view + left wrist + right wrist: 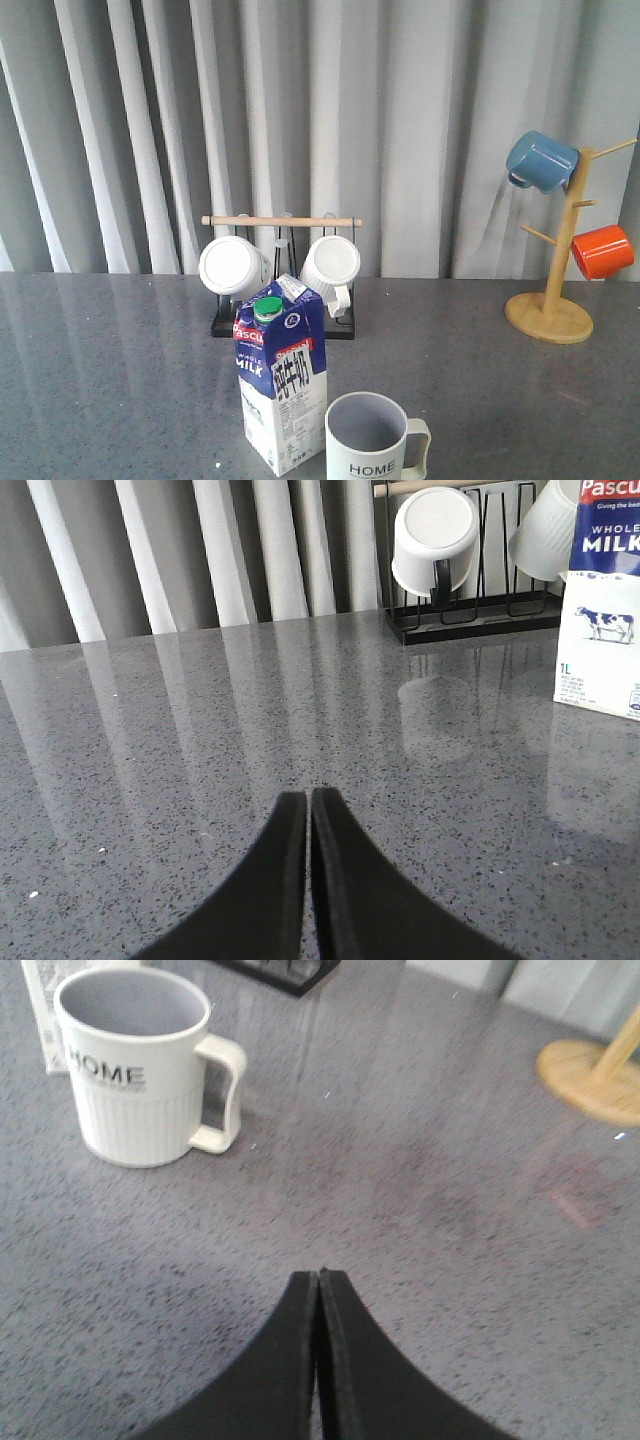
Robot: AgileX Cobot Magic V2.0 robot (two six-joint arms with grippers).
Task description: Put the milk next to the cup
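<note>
The milk carton (pixel 281 380), dark blue above and white below with a green cap, stands upright on the grey table near the front. The pale ribbed "HOME" cup (pixel 368 439) stands just right of it, handle to the right, a narrow gap between them. The cup also shows in the right wrist view (pixel 135 1065), with a corner of the carton (pixel 45 1000) behind it. The carton's side shows in the left wrist view (pixel 603 600). My left gripper (pixel 308 796) is shut and empty over bare table. My right gripper (pixel 319 1276) is shut and empty, well short of the cup.
A black rack with a wooden bar (pixel 282 221) holds two plain white mugs (pixel 232 266) behind the carton. A wooden mug tree (pixel 552 300) at the right carries a blue mug (pixel 540 160) and an orange mug (pixel 602 250). Grey curtains hang behind the table.
</note>
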